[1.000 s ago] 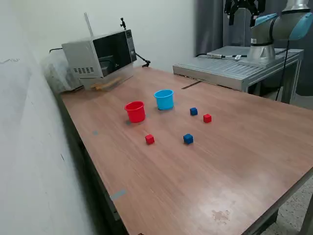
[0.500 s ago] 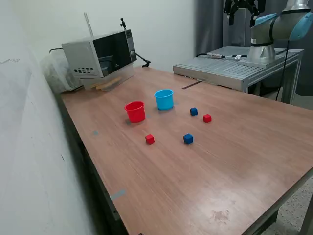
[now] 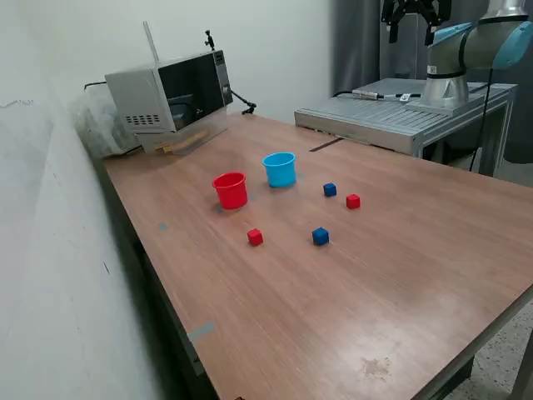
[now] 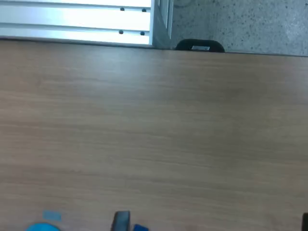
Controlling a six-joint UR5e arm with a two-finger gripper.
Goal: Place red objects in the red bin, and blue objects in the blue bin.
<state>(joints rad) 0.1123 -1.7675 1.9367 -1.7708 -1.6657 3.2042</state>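
Observation:
On the wooden table (image 3: 400, 250) the red bin (image 3: 231, 190) and the blue bin (image 3: 280, 169) stand upright side by side. One blue cube (image 3: 330, 190) and one red cube (image 3: 353, 201) lie just to the exterior view's right of the blue bin. A second red cube (image 3: 255, 237) and a second blue cube (image 3: 321, 237) lie nearer the front. My gripper (image 3: 412, 15) hangs high over the far side, well away from all of them, open and empty. In the wrist view its fingertips (image 4: 121, 221) stand wide apart, with a dark blue cube (image 4: 140, 227) and a sliver of light blue at the picture's edge.
A microwave (image 3: 171, 92) sits at the table's back corner by the wall. A metal platform (image 3: 400, 112) holding the arm's base (image 3: 450, 79) adjoins the far edge. Small tape marks (image 3: 200, 332) dot the table near the exterior view's left edge.

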